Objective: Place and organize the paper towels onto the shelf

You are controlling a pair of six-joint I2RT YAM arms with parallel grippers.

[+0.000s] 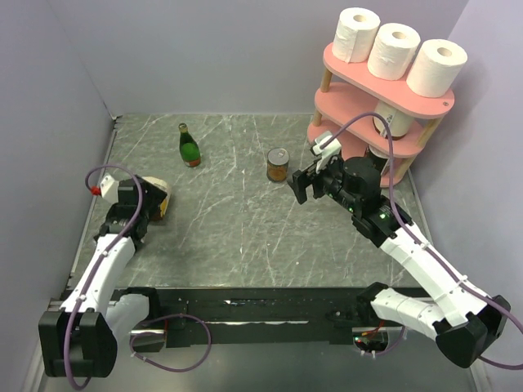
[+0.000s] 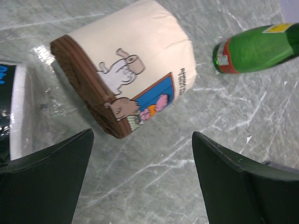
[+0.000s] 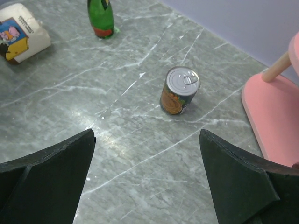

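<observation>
Three white paper towels stand in a row on the top board of the pink shelf (image 1: 384, 86): left (image 1: 358, 34), middle (image 1: 394, 51) and right (image 1: 437, 68). A white package with a brown bottom shows on the middle board, partly behind the top board. My right gripper (image 1: 306, 184) (image 3: 147, 177) is open and empty over the table, left of the shelf's bottom board (image 3: 275, 116). My left gripper (image 1: 152, 206) (image 2: 142, 177) is open and empty at the far left, just short of a cream printed package (image 2: 126, 70).
The cream wrapped package (image 1: 159, 196) lies on its side at the left and shows in the right wrist view (image 3: 21, 32). A green bottle (image 1: 189, 145) (image 2: 257, 49) (image 3: 101, 17) and a tin can (image 1: 278, 164) (image 3: 180, 90) stand mid-table. Walls enclose the table.
</observation>
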